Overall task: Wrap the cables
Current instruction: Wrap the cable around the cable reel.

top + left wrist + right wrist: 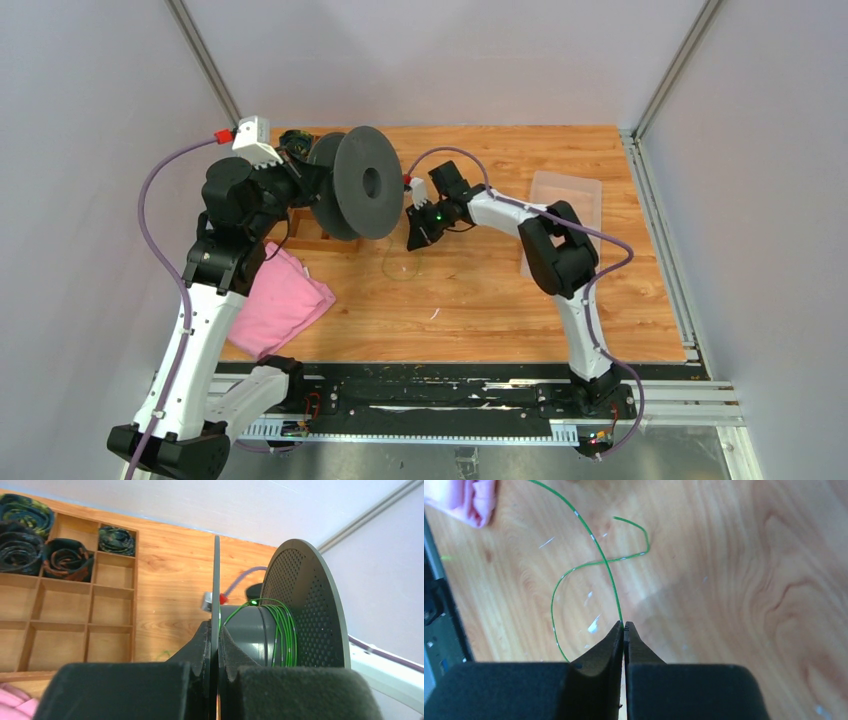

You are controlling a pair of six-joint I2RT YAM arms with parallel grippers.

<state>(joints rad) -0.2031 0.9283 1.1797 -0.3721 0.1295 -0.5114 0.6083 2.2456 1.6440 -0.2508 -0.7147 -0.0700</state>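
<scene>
Above the table (600,300), left gripper (216,630) clamping spool flange (216,580), right gripper (624,627) pinching green cable (599,555)

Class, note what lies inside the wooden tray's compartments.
Four rolled dark patterned bands sit in far compartments of the wooden tray; the other visible compartments hold nothing. Its left part runs out of view, and the left gripper covers its near edge.

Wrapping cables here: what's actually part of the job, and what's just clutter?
In the job: green wire; dark spool; right gripper, shut on the wire; left gripper, clamped on the spool's flange.
Lying about: pink cloth; wooden compartment tray; rolled ties in it; clear plastic tray.
</scene>
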